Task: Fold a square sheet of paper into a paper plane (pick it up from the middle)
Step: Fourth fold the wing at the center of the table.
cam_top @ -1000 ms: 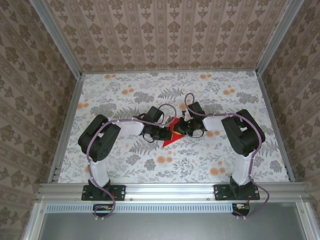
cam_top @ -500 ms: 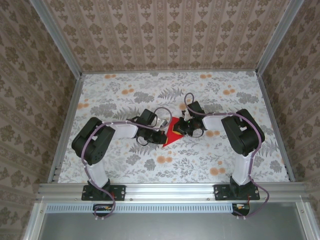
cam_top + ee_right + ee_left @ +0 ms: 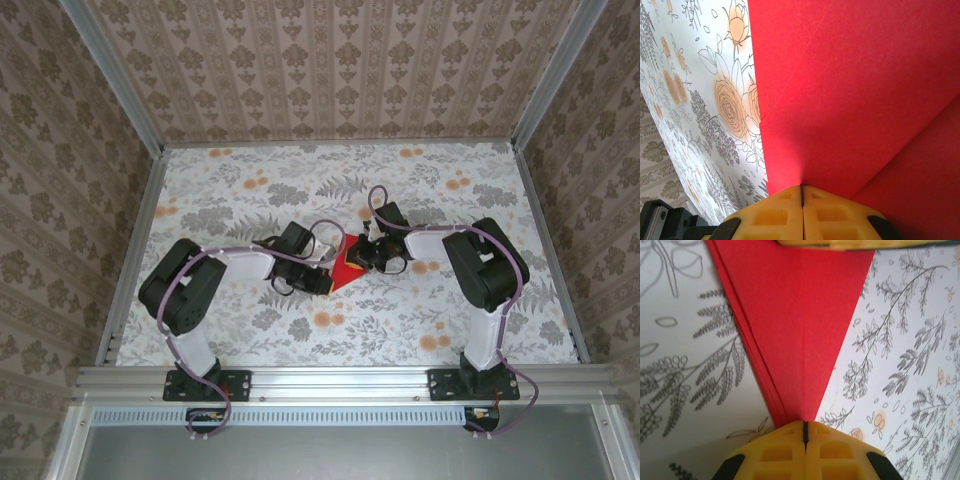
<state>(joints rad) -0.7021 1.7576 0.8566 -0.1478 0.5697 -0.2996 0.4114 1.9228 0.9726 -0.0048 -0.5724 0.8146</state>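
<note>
Brown patterned walls box in a floral bench [image 3: 420, 330], with both arms reaching in from the near edge and meeting at its middle. Between them is the red paper [image 3: 343, 268], folded to a pointed shape whose tip aims toward the near left.

From above, the left hand [image 3: 324, 279] comes in from the left at the paper's pointed end, and the right hand [image 3: 362, 255] comes in from the right at its wide end, a little farther back.

In the left wrist view, the left hand [image 3: 805, 428] has its yellow fingers pressed together with only a thin seam between them, pressing down on the tip of the paper [image 3: 800, 315]. A centre crease runs straight out from that seam, and layered edges show along the paper's left side. At the paper's wide end, a yellow finger of the right hand [image 3: 840, 243] rests on it.

In the right wrist view, the right hand [image 3: 801, 189] is likewise pressed flat on the paper [image 3: 855, 90], which lies under the closed fingertips. A fold line slants up to the right from there. Whether the paper touches the bench or is held just above it, I cannot tell.
</note>
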